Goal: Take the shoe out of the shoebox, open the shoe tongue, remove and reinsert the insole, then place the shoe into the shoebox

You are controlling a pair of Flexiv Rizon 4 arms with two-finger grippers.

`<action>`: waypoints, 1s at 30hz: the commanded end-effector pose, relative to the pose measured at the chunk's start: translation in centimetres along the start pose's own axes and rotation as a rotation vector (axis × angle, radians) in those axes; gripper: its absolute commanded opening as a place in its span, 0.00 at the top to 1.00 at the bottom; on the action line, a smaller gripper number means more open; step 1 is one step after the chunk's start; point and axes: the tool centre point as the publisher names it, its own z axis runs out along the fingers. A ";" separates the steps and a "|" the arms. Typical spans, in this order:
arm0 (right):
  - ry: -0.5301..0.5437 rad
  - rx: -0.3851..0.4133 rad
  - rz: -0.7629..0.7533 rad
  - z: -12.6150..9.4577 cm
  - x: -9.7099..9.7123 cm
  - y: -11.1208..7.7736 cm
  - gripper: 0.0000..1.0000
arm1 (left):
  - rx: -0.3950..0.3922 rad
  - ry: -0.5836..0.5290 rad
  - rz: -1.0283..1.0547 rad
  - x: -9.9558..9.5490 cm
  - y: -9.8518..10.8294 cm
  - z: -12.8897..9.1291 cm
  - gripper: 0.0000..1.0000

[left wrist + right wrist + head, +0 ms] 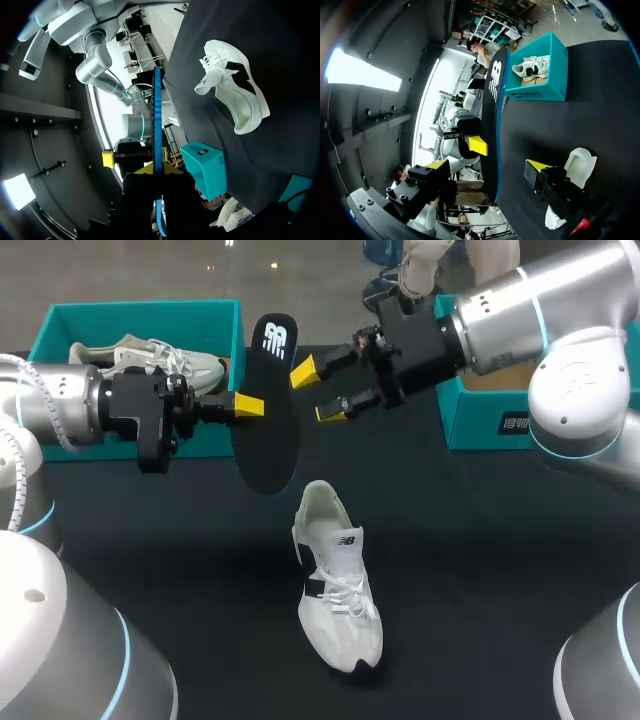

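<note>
Pinches upright insole (265,410) with left pincer (248,406) over black tabletop (480,570), right pincer (316,392) spread just beside it, shoe (338,590) lying below, teal shoebox (140,308) behind.

Insole (268,435) hung upright mid-table, clamped in left gripper (248,405), and blocked the straight line between the two grippers. Right gripper (318,392) sat just beside its upper edge, fingers spread. Shoe (338,595) lay below with its heel near the insole's lower end, so approach to the shoe's opening from the rear left was tight. Table (480,570) was bare from the shoe across to right box (480,420), and on the shoe's left too. Left box (140,312) held a second shoe (150,358), with the left arm across its front.
</note>
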 end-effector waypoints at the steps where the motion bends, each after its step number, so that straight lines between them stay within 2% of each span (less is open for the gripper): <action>1: -0.002 0.010 0.002 2.2 0.5 1.1 0.00 | -0.002 -0.001 0.002 0.1 0.0 0.1 1.00; 12: 0.005 -0.019 0.004 3.1 1.5 1.1 0.00 | -0.002 -0.001 0.002 0.1 0.0 0.1 1.00; 22: 0.031 -0.013 0.020 3.9 1.0 0.9 0.01 | -0.002 -0.001 0.002 0.1 0.0 0.1 1.00; 25: 0.035 -0.009 0.022 4.1 1.0 1.0 0.13 | -0.002 -0.001 0.002 0.1 0.0 0.1 1.00; 27: 0.044 -0.006 0.027 4.2 0.9 1.0 0.32 | -0.002 -0.001 0.002 0.1 0.0 0.1 1.00; 28: 0.048 -0.006 0.028 4.3 0.9 1.0 0.55 | -0.002 -0.001 0.002 0.1 0.0 0.1 1.00; 30: 0.050 -0.006 0.029 4.3 0.8 1.0 0.75 | -0.002 -0.001 0.002 0.1 0.0 0.1 1.00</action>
